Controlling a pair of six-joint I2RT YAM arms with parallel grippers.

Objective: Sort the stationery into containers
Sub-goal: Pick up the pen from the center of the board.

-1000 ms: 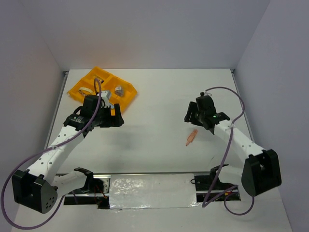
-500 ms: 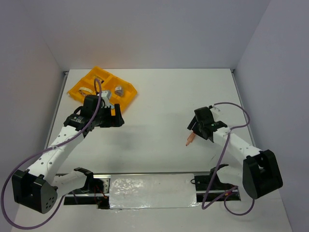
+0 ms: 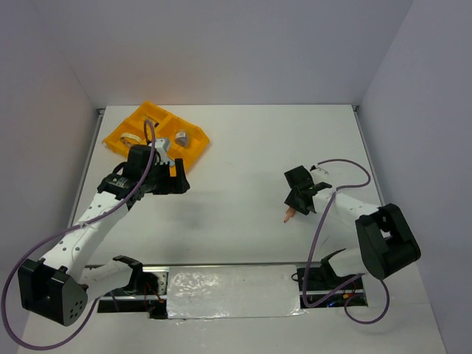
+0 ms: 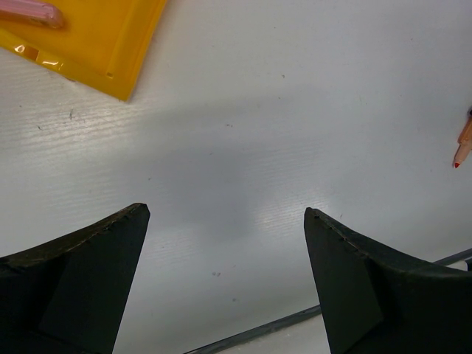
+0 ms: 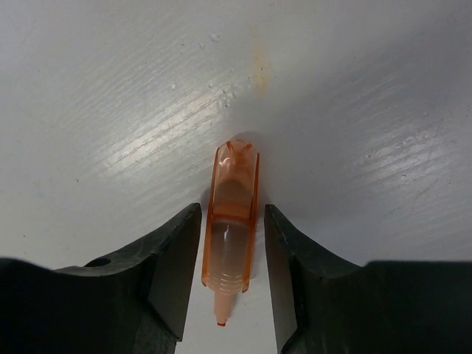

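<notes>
The orange piece (image 5: pixel 232 221), a finger-length capped marker, lies on the white table (image 3: pixel 236 147). It also shows in the top view (image 3: pixel 287 215) and at the right edge of the left wrist view (image 4: pixel 464 144). My right gripper (image 5: pixel 232 214) is down at the table, open, one jaw on each side of the piece with a small gap on both sides; it shows in the top view (image 3: pixel 298 202). My left gripper (image 3: pixel 177 182) is open and empty (image 4: pixel 225 212), just off the near corner of the orange-yellow tray (image 3: pixel 158 118). The tray holds a beige tape ring (image 3: pixel 131 139) and a grey-topped jar (image 3: pixel 181 136).
The tray's corner (image 4: pixel 110 51) with a pink piece (image 4: pixel 29 11) in it shows at the top left of the left wrist view. Grey walls enclose the table on three sides. A foil-covered strip (image 3: pixel 232 291) lies between the arm bases.
My right gripper has moved toward the near left and come down over the orange piece, which now lies between its jaws. The left arm has not moved.
</notes>
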